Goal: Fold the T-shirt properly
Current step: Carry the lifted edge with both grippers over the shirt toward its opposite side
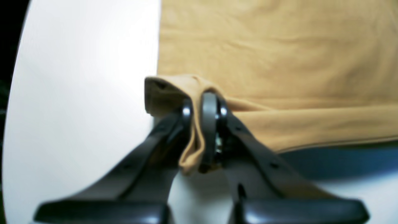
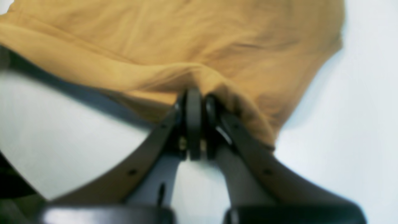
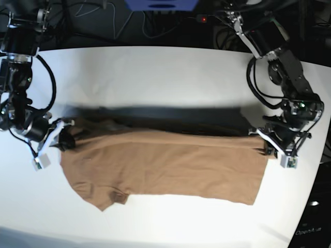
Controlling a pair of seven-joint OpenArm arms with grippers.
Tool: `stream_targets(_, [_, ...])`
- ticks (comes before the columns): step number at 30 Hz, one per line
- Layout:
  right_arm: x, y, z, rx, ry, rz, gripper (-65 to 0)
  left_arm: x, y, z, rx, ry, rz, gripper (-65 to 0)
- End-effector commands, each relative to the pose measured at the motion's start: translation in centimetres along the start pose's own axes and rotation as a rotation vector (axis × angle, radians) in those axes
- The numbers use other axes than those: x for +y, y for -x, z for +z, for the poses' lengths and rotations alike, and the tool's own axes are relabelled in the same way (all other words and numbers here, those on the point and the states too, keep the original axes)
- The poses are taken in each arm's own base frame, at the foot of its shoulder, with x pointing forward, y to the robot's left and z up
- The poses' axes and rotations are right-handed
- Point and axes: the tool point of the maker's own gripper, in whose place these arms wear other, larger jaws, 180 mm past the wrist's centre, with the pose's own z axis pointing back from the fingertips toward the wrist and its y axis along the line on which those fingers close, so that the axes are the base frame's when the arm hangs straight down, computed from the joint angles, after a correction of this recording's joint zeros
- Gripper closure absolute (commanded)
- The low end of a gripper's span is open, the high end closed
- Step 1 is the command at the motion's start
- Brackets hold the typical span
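Observation:
The tan-brown T-shirt lies spread crosswise on the white table, its far edge lifted off the surface and casting a dark shadow behind it. My left gripper, at the right of the base view, is shut on a bunched fold at the shirt's corner. In the left wrist view the cloth hangs pinched between the left gripper's fingers. My right gripper, at the left of the base view, is shut on the shirt's other end. In the right wrist view the T-shirt drapes over the right gripper.
Black cables and dark equipment run along the table's far edge, with a blue object behind them. The table's edge runs straight at the near right. Bare white surface lies in front of the shirt.

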Motion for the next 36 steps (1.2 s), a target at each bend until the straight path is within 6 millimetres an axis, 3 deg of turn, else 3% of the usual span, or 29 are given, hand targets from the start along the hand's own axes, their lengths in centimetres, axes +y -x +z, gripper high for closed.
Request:
stream_targets(1, [-0.3,-2.3,0.6,-0.061,0.009,0.035,-0.9,0.4,-1.4,0.1,-0.039,-0.003,-0.004,-2.7])
stream_targets(7, [-1.0,-2.3,-0.2,-0.025,0.081,0.085,-0.9,0.7,-0.4,-0.5,-0.011,0.009,0.006,-2.7])
stream_targets(17, [-0.6,-1.1,-1.7,0.064,0.138,0.226,-0.9,0.3,-0.7,-1.9,-0.042,0.036,0.035,-2.7])
stream_targets(23, [0.7,-2.2,-2.9,0.042,0.125,0.292,-0.9,0.1,-1.3,-2.8,-0.045,0.056,0.056,-2.7])
stream_targets(27, [1.5,-2.6,-3.3,0.028,0.103,0.314,-0.7,0.1,-3.3,-2.9,-0.105,0.054,0.052,-2.7])
stream_targets(31, [2.2,-2.9,-3.7,0.012,0.086,0.328,-0.7,-0.1,-3.0,-3.3,-0.097,0.064,0.060,-2.7])
stream_targets(36, [0.6,-3.6,-4.2,0.014,0.096,0.305,-0.7,0.7,-2.4,-4.3,-0.066,0.074,0.081,-2.7])
